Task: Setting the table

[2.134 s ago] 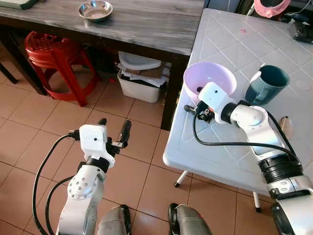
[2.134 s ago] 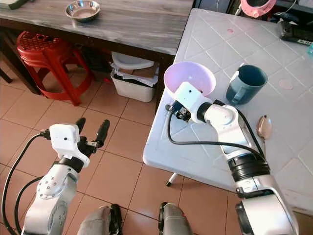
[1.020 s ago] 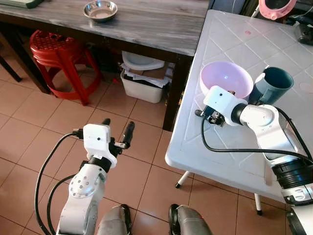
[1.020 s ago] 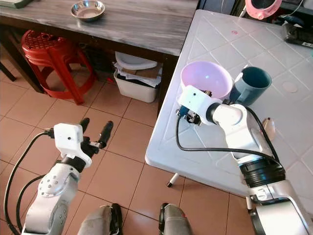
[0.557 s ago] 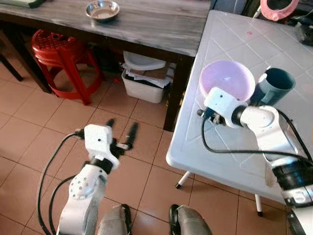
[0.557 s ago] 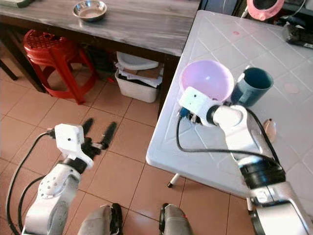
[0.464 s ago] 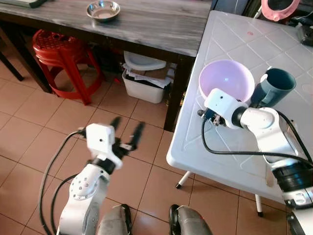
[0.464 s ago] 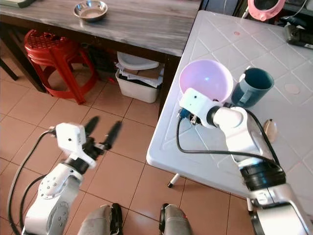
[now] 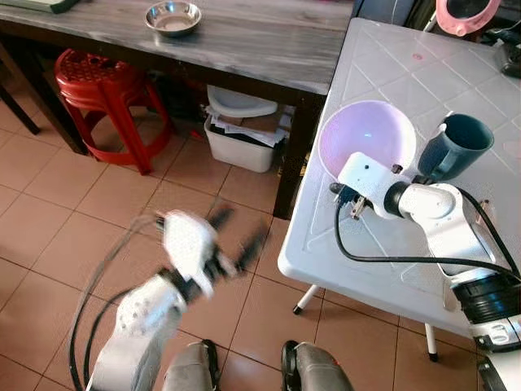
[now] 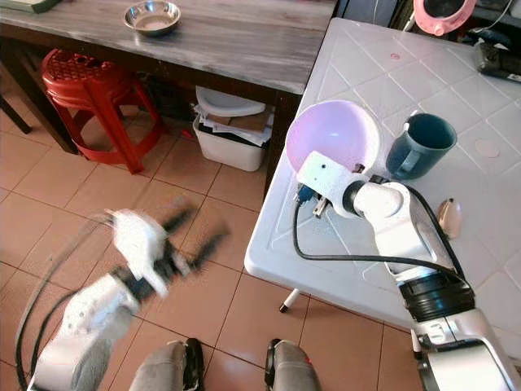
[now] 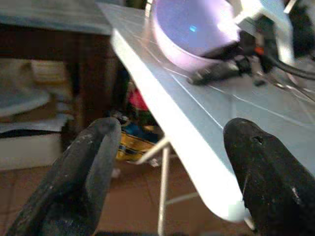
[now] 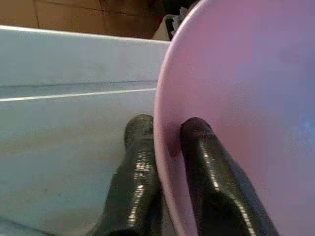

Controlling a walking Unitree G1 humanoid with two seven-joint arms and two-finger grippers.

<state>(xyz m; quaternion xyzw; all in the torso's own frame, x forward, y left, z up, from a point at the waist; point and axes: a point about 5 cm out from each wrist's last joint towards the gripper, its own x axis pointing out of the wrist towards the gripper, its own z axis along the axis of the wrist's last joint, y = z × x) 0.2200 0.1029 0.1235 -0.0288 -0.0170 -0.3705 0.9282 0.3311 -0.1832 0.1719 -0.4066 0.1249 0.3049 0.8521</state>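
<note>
Right pincer (image 12: 165, 142) pinches the smooth round plastic bowl (image 9: 366, 138).

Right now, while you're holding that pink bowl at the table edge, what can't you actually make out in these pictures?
- Left gripper: motion-blurred in both eye views.
- Right gripper: hidden behind its wrist housing in the eye views; the right wrist view shows it pinching the pink bowl rim.
- Spoon: mostly covered by the right arm.
- Pink object at the top edge: cut off, unidentifiable.

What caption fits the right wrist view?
Right gripper pinches the rim of the pink bowl, one finger inside, one outside, above the white table.
</note>
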